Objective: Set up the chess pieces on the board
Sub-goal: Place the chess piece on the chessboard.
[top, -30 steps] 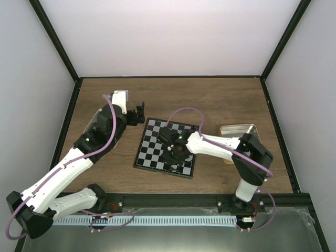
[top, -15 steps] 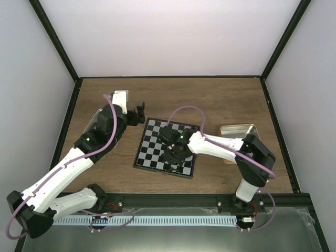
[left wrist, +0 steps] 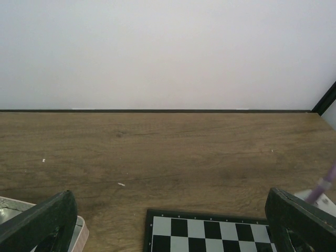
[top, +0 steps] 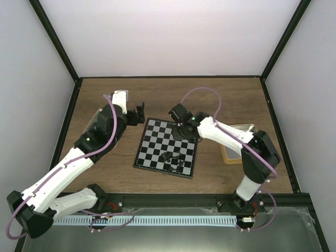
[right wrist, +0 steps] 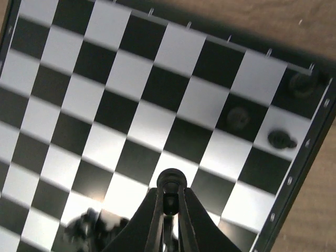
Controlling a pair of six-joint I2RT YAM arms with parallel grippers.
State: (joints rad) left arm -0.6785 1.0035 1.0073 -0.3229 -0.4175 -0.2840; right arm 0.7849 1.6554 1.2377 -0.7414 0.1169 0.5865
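Observation:
The board (top: 157, 144) lies at mid table, black and silvery-grey squares. A heap of black chess pieces (top: 174, 159) lies on its near right part. My right gripper (top: 182, 127) hovers over the board's far right part, shut on a black chess piece (right wrist: 171, 177) whose round head shows between the fingertips. In the right wrist view the board (right wrist: 131, 79) fills the frame, three black pieces (right wrist: 281, 139) stand near its right edge, and the heap (right wrist: 92, 227) is blurred at lower left. My left gripper (top: 139, 113) is open and empty beyond the board's far left corner.
A tan-rimmed metal tin (top: 242, 137) sits right of the board, partly under my right arm. A pinkish tin (left wrist: 80, 231) lies at the left, under my left arm. The left wrist view shows the board's far edge (left wrist: 210, 231), bare wood and the back wall.
My right gripper has risen from the heap on the near part of the board and moved to the far right part, carrying a black piece. The left arm has not moved.

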